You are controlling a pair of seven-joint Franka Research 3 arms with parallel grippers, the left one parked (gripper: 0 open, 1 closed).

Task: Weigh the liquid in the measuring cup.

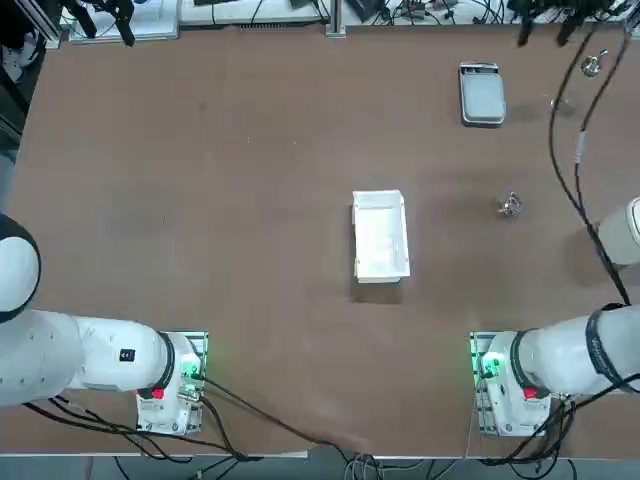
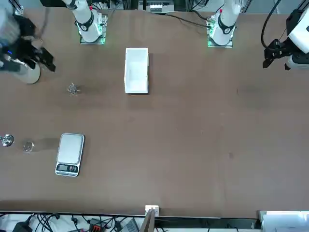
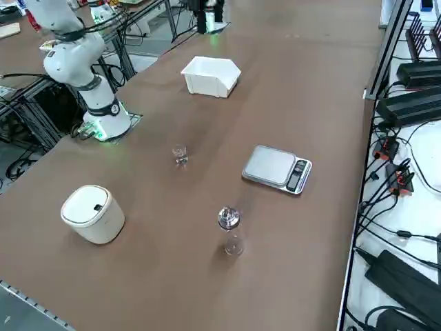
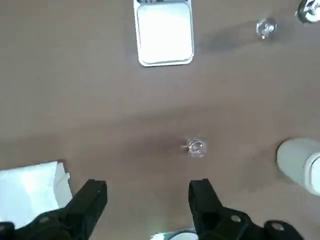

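The right gripper point(image 4: 148, 186) had its two fingers wide apart, with nothing between them, in the wrist view. The little glass cup point(image 4: 196, 147) stood beyond the fingertips, untouched; whether it held liquid I couldn't tell. I judged the step in hand to be the approach: the next move called for lining up over the cup, lowering and closing gently, then carrying it level to the scale point(image 4: 165, 34).

In the top view, the cup sat on the brown table point(image 1: 250, 150), well off the scale, which lay near its twelve o'clock. The white tray point(image 1: 381, 238) lay between eight and nine o'clock from the cup.

In the front view, the gripper hung at the cup's ten to eleven o'clock, the scale at its six.

In the side view, a clear bottle with a metal top point(image 3: 229, 218) stood at the cup's five o'clock and a white lidded tub point(image 3: 93, 214) at its eight. Past the table's three o'clock edge, black boxes point(image 3: 412, 108) and tangled cables filled a white surface.
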